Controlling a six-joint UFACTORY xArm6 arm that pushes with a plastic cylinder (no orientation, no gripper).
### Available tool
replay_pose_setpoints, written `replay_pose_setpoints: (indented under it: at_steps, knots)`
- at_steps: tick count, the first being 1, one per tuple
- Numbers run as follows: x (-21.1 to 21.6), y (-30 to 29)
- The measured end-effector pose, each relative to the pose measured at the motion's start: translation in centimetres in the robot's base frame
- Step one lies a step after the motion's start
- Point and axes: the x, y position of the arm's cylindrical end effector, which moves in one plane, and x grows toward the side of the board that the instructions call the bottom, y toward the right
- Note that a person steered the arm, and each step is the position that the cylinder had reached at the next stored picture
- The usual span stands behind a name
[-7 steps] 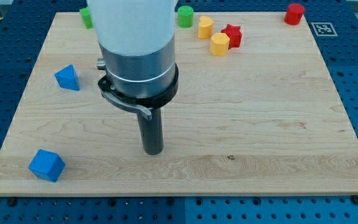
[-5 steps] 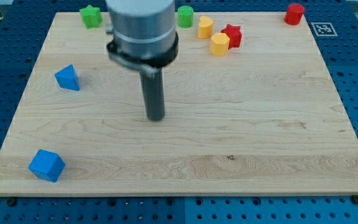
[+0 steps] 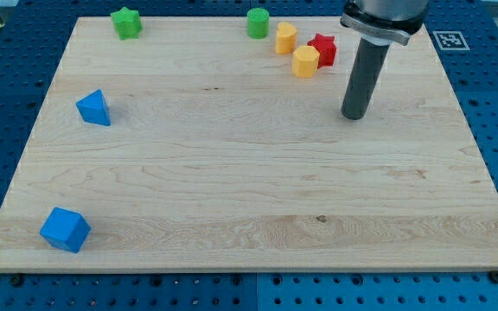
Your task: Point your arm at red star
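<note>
Red star [image 3: 322, 48] is seen near the board's top edge, touching a yellow block [image 3: 305, 61].
My tip [image 3: 354, 115] is placed at its 5 o'clock, apart, with nothing grasped.

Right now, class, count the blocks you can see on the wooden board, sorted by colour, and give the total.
Blue: 2, a triangular block and a cube.
Green: 2, a star and a cylinder.
Yellow: 2, one and another.
Red: 1, the red star.
Total: 7. My tip rests below and right of the red star.
</note>
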Motion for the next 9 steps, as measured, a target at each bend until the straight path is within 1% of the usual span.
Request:
replay_pose_setpoints:
  at_steps: [1,2,4,5,6,7,8,9]
  knots:
    - [-0.8,5.3]
    - [-1.6,5.7]
    - [-10.6,5.7]
    - [-14.0,5.5]
    - [-16.2,3.5]
    - [-18.8,-1.0]
    - [-19.0,-3.9]
    - [-18.4,-5.0]
